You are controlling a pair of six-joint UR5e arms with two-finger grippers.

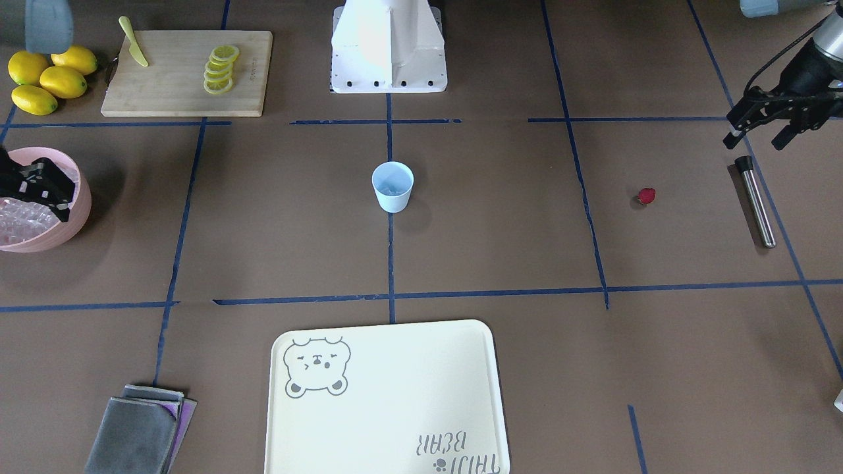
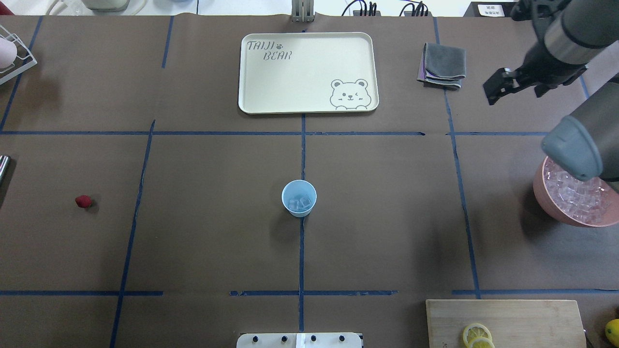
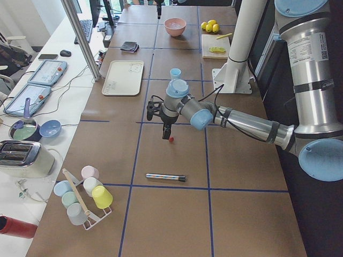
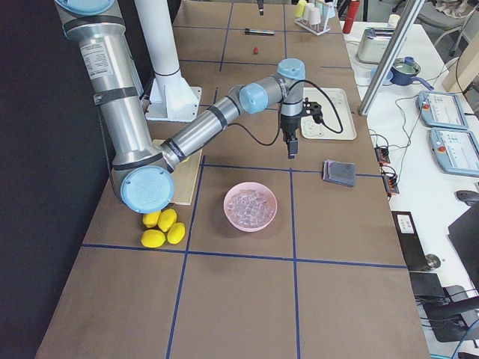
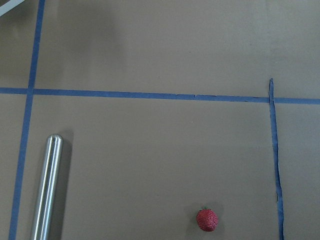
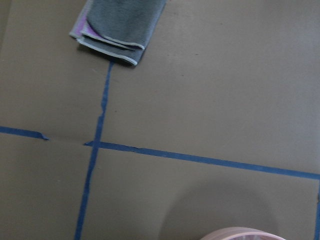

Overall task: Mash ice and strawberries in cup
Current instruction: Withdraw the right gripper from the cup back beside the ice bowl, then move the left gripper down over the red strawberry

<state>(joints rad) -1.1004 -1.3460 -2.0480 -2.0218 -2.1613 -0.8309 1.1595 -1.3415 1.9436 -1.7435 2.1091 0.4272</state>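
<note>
Your left gripper (image 1: pixel 757 138) hangs above one end of the table, fingers spread and empty. The right gripper (image 2: pixel 498 87) hovers near the pink bowl (image 2: pixel 546 203) at the opposite end, on its operators' side, and you can tell from these views that it is open. The pale blue cup (image 2: pixel 299 198) stands upright at the table's centre with a few cubes of ice (image 2: pixel 300 203) in it; more ice fills the bowl. A steel rod (image 1: pixel 756 201) lies flat near the left gripper, its long axis running from the robot's side toward yours. The strawberry (image 1: pixel 647 196) sits alone on the paper between rod and cup, nearer the rod. It lies toward the centre and toward your side of the left gripper, so the left arm is plainly the nearer one, and the next move is probably a short shift and a descent onto the berry. The left wrist camera shows the berry low in its frame, right of centre; the overhead view shows the berry but not the left gripper.
</note>
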